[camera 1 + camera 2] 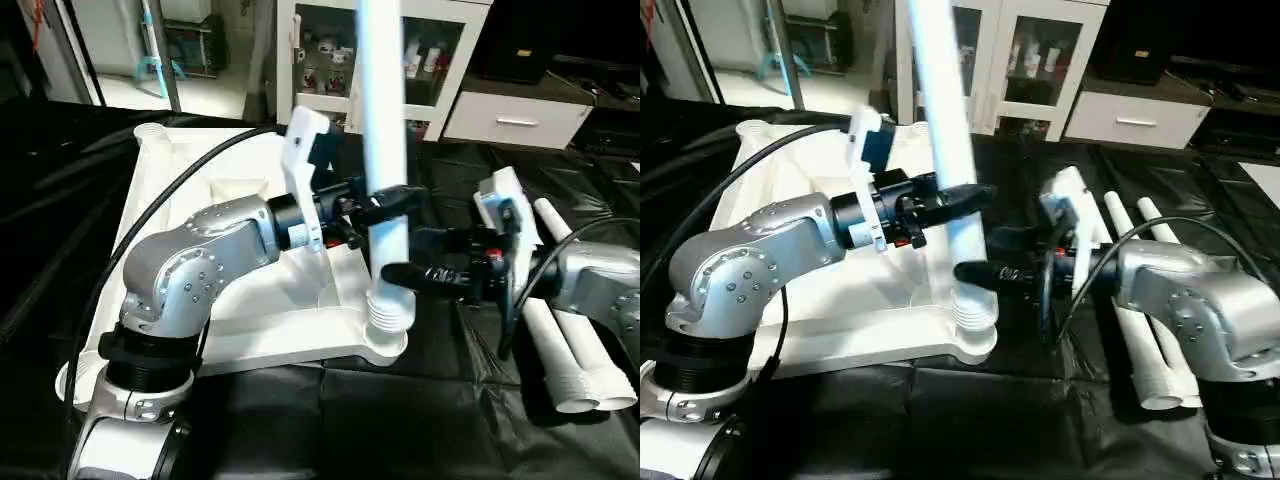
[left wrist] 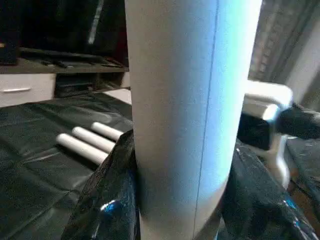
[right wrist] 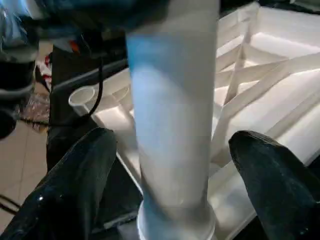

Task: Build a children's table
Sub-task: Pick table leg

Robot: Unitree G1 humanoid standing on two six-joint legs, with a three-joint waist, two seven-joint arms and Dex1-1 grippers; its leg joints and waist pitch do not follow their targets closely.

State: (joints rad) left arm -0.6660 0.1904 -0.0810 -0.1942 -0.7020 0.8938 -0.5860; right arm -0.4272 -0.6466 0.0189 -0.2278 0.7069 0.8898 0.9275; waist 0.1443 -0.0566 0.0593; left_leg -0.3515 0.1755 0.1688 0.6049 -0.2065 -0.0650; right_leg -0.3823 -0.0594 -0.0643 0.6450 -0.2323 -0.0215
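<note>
Around you, black sheeting (image 1: 330,420) covered the work surface, white cabinets (image 1: 1030,60) at 12 o'clock. Your left gripper (image 1: 385,208) clamped the upright leg (image 1: 385,150) standing in the tabletop (image 1: 250,300) corner socket; your right gripper (image 1: 985,258) stood wide, fingers (image 3: 75,185) flanking it without touching.

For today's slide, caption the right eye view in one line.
Left end effector clamps upright table leg in tabletop corner socket; right end effector open beside it.
</note>
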